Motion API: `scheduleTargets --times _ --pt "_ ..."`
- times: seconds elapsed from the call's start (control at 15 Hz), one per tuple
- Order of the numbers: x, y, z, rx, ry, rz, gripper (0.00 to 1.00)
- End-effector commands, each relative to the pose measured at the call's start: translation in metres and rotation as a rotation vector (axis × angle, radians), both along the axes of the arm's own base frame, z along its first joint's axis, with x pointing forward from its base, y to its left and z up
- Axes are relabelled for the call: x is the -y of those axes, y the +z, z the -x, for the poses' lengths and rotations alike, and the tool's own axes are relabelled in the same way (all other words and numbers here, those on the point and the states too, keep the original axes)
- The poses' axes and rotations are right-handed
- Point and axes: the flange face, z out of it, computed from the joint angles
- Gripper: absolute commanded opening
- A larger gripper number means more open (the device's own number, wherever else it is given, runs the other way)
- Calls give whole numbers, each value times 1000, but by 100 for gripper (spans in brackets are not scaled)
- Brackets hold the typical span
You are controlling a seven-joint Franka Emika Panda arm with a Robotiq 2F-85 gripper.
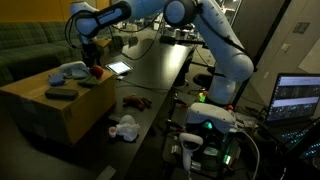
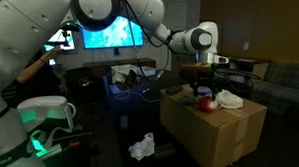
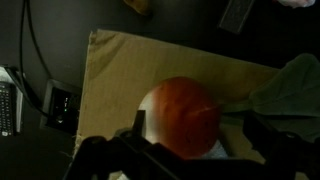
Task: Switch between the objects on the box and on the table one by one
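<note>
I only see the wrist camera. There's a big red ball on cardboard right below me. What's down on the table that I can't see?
Observer: A white cloth rag lies crumpled on the black table, beside the box.
Kid: Anything shiny down there?
Observer: Yes, a tablet with a bright screen lies flat on the table, past the box.
Kid: Is my claw far above the ball?
Observer: No, the gripper hangs open close over the red ball, which sits on the box top.
</note>
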Motion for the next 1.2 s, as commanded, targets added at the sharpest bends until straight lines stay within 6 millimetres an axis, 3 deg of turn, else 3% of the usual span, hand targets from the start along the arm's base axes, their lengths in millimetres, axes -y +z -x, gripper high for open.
scheduleTargets --times 0.0,0.33,0.73,0.87,0.93,1.0,1.13 --pt "0 -3 16 -40 25 -40 100" --pt "5 -29 17 -23 7 -40 100" --pt "17 -28 9 86 -40 -34 100" --pt "19 -29 5 127 -61 -18 87" --pt "21 -28 4 144 -73 -14 71" --pt "22 -29 4 157 -74 -4 71" --pt "24 -30 4 180 -91 9 56"
